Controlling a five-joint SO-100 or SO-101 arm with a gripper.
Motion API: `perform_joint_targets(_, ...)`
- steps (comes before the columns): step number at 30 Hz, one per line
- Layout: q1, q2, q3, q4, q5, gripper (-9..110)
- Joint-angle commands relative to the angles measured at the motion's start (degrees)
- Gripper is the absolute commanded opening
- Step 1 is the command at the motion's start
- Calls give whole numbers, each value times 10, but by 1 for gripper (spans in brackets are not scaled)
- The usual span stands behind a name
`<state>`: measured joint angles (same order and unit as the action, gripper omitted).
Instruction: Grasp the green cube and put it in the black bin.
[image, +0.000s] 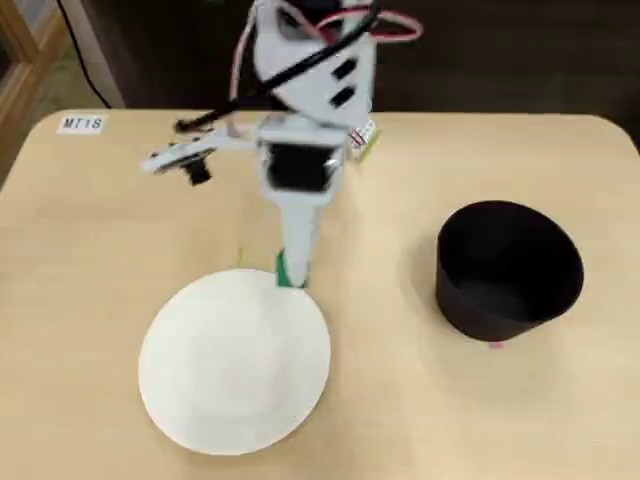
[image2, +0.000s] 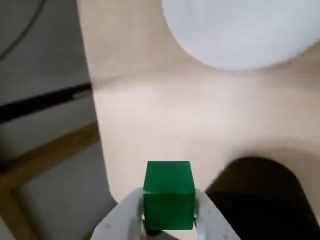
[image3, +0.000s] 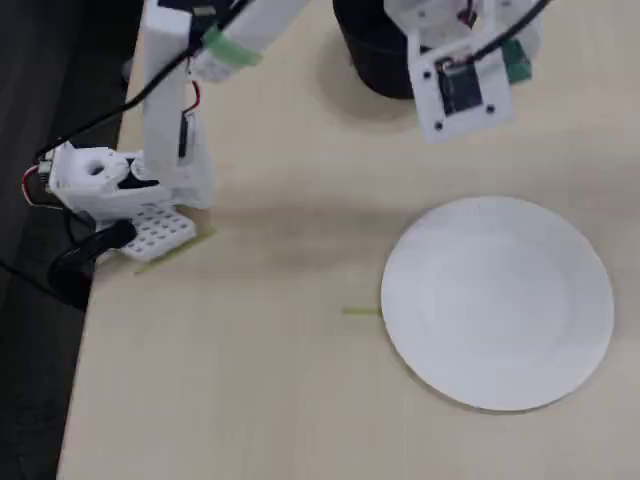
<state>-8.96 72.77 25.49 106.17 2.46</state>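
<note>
The green cube (image2: 169, 192) is pinched between the two white fingers of my gripper (image2: 169, 202), which is shut on it and held above the table. In a fixed view the cube (image: 289, 268) shows as a green patch at the gripper's (image: 292, 276) tip, just past the far rim of the white plate (image: 235, 360). The black bin (image: 510, 270) stands upright to the right, apart from the gripper. In the wrist view the bin (image2: 260, 200) is a dark shape at lower right. From the other fixed view the cube (image3: 517, 60) sits beside the bin (image3: 375, 50) at the top.
The white plate (image3: 497, 300) lies flat with nothing on it. A thin yellow-green strip (image3: 360, 311) lies by its rim. The arm's base (image3: 120, 190) stands at the table's left edge in that view. A small label (image: 82, 124) is stuck at the far left corner.
</note>
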Motion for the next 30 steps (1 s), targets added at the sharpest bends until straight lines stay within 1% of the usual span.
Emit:
perform_joint_targets(1,-119,49,44,2,48,0)
perform_joint_targets(5,-229,11,56,2,79,0)
perform_joint_targets(9,-294,-14,61,2,97,0)
perform_joint_targets(14,-336,-49,74,2,105,0)
perform_joint_targets(20,-337,-83,73,1,106,0)
perform_joint_targets(21,-337,-84,73,1,106,1)
perform_joint_targets(22,-337,-80,76,2,98,13)
perform_joint_targets(23,-338,-74,82,2,96,22)
perform_joint_targets(24,-338,-71,82,2,95,29)
perform_joint_targets(25,-339,-69,82,2,95,33)
perform_joint_targets(28,-337,-66,77,1,102,33)
perform_joint_targets(30,-335,-66,75,0,105,27)
